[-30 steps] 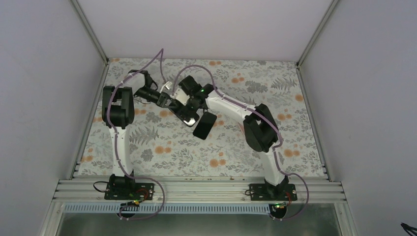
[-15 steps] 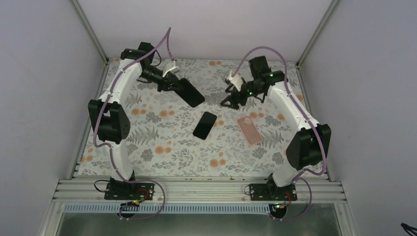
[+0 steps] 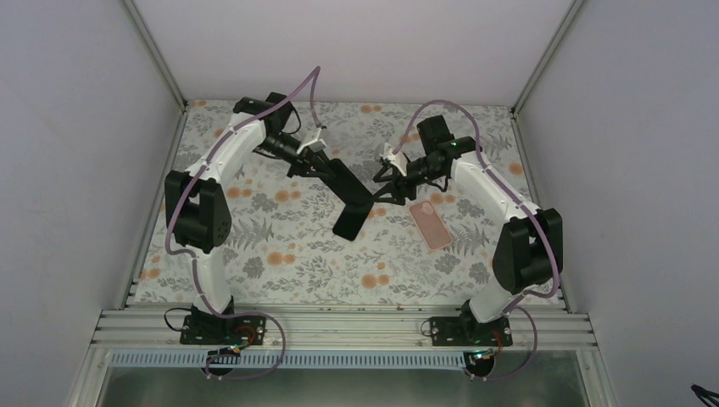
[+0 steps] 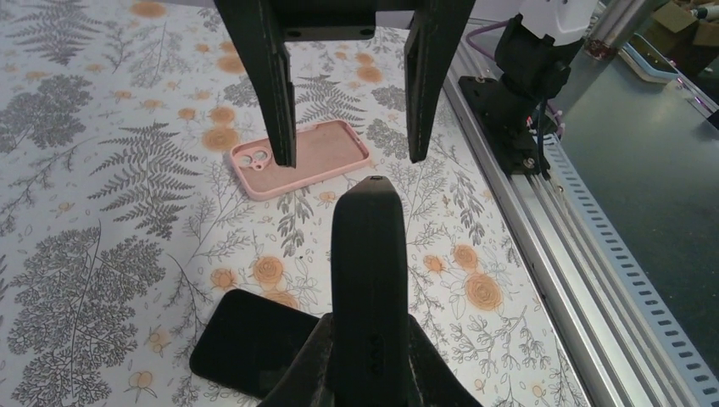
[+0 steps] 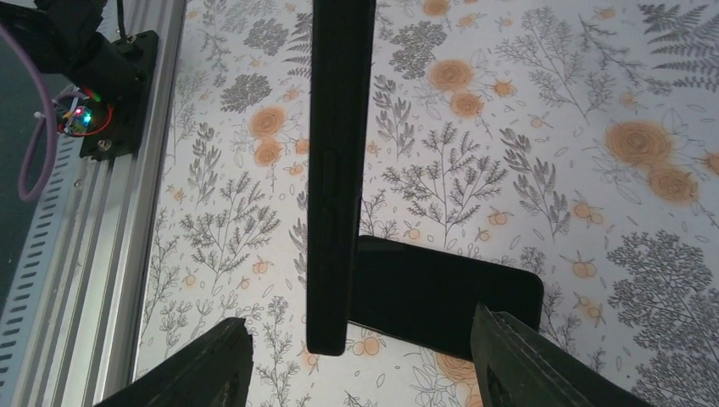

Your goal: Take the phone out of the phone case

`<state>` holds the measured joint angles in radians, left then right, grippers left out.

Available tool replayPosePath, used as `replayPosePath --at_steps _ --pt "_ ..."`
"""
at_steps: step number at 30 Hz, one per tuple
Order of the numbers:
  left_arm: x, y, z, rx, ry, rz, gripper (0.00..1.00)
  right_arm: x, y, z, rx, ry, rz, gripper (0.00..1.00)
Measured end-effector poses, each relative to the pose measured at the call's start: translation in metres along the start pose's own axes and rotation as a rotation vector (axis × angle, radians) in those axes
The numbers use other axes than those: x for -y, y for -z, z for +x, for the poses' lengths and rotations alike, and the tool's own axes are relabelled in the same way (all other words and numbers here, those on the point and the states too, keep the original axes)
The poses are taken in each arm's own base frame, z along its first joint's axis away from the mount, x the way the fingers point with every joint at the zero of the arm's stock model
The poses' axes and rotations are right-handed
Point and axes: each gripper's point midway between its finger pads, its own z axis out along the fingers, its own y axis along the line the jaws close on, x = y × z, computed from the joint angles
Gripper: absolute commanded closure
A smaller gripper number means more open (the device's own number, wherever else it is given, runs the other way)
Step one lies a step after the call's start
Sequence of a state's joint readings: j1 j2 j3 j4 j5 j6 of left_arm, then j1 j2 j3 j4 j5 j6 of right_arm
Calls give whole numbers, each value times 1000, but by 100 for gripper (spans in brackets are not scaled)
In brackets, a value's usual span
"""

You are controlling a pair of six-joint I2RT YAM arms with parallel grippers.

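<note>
The pink case [image 3: 431, 225] lies flat on the flowered counter [image 3: 280, 271], on the right arm's side, with its camera cut-out at the end away from the arm bases. The phone [image 3: 348, 185], a thin black slab, is up in the air on the left arm's side of the pink case and apart from it. The left gripper [image 3: 325, 165] is clamped narrowly on one end of it. The phone's free end slants down and toward the pink case without reaching it. In the right wrist view the phone shows edge-on, with its side buttons facing the camera. The right gripper [image 5: 356, 318] hangs just to the far side of the pink case, at the phone's free end. Its fingers [image 5: 212, 365] stand moderately wide, one on each side of the phone, with a clear gap to both faces, so it holds nothing. The left wrist view shows the same thing: the two dark fingers hang on either side of the phone's tip, with the pink case on the counter beyond them. A second flat black slab [image 3: 352, 219] rests on the counter beside the pink case, on its left-arm side and apart from it, directly under the phone's free end. Whether that one is a phone or a case cannot be told.
</note>
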<state>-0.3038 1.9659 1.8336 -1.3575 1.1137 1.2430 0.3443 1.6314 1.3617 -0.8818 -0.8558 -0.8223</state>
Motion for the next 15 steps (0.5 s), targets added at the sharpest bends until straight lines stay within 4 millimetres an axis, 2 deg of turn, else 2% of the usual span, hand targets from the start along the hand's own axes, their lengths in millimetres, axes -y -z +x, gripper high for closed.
replayPosePath --at_steps 8,15 --pt "10 6 -8 20 -44 -4 98 0 -13 12 -11 -3 -62 36" --pt "12 5 -9 26 -45 0 98 1 -13 12 -8 4 -60 38"
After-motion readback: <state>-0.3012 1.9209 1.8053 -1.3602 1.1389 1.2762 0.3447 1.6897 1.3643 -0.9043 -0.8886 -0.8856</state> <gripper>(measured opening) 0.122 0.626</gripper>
